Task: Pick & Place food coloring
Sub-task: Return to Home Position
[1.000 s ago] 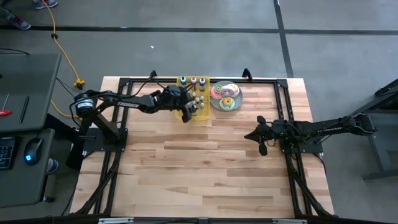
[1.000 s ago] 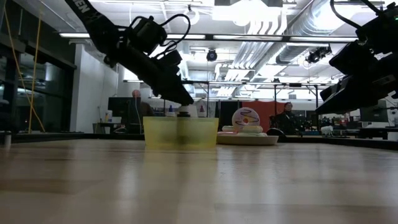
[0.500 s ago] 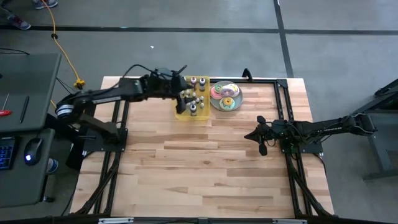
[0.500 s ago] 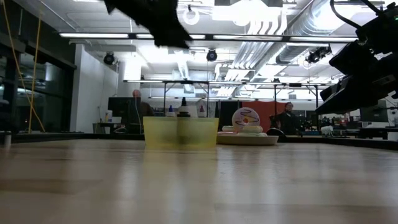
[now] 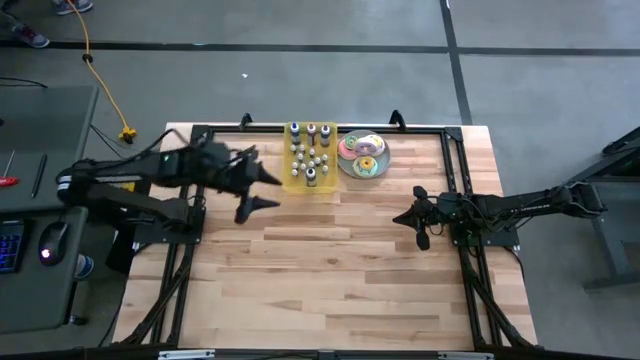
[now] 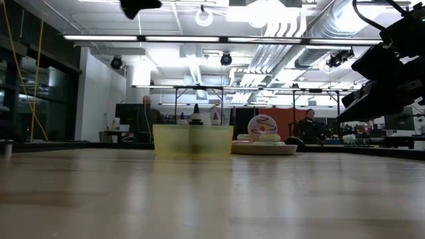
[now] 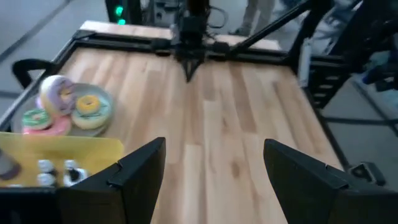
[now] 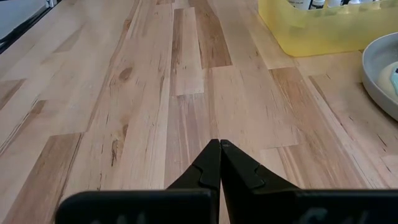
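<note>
Food coloring bottles (image 5: 311, 156) all stand upright, caps up, in the yellow tray (image 5: 291, 182) at the bench's (image 5: 330, 270) far edge; their labels are too small to read. Left gripper (image 5: 266, 190) hangs just beside the tray, fingers spread wide. Right gripper (image 5: 398, 218) waits mid-bench, fingers pressed together.

Left arm stretches out with its left gripper (image 5: 261, 193) held high, just left of the yellow tray (image 5: 288, 172), jaws spread wide. Right gripper (image 5: 400, 218) sits low, farther to the tray's right, jaws pressed together.
</note>
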